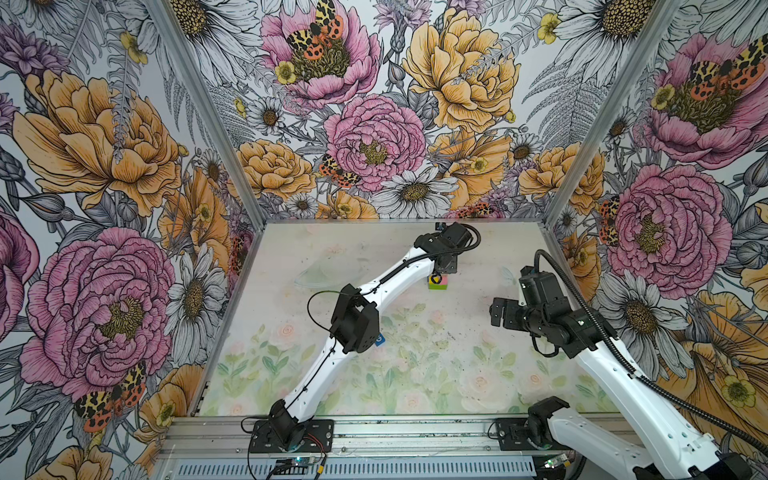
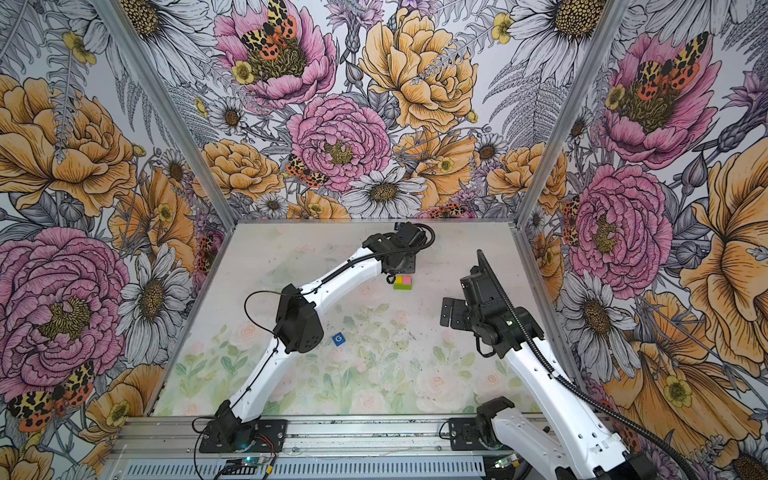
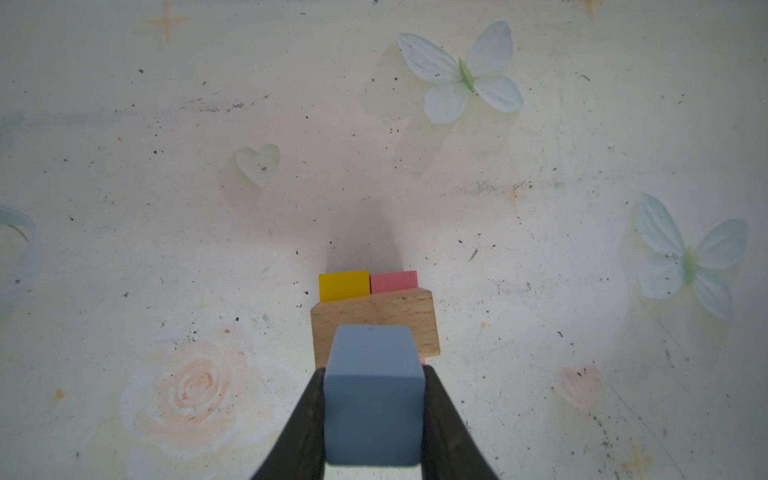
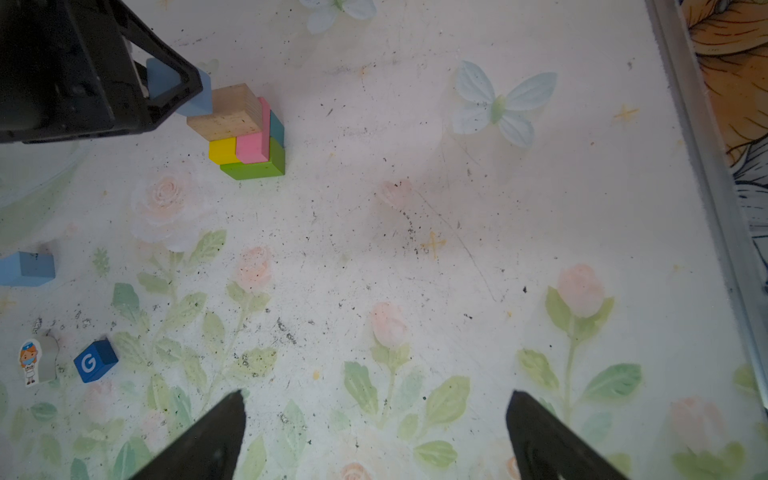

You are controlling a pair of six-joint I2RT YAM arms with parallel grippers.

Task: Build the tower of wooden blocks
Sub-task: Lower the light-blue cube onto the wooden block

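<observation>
1. Pinching a blue cube (image 3: 374, 399) by two opposite sides, the left claw (image 3: 374, 369) hangs over the tower (image 1: 438, 282)
2. The tower stands on the worktop (image 1: 415, 374), toward its far middle in both top views, just under the left wrist
3. Its top piece is a tan brick (image 4: 226, 112) lying flat; the blue cube overlaps it in the left wrist view, and whether the two touch I cannot tell
4. Under the tan brick, a yellow brick (image 4: 222, 150) and a pink brick (image 4: 253, 145) lie side by side, touching, with their ends sticking out past it
5. At the base, a green brick (image 4: 253, 169) lies crosswise under those two, with a teal block (image 4: 277, 126) just beside it
6. The right claw (image 4: 376, 395) is spread wide with nothing between its fingers, over bare worktop and well apart from the tower
7. Loose pieces lie on the worktop away from the tower: a light blue block (image 4: 27, 269), a G cube (image 4: 95, 360) in darker blue, and just beside that a small white figure (image 4: 35, 361) with orange hair
</observation>
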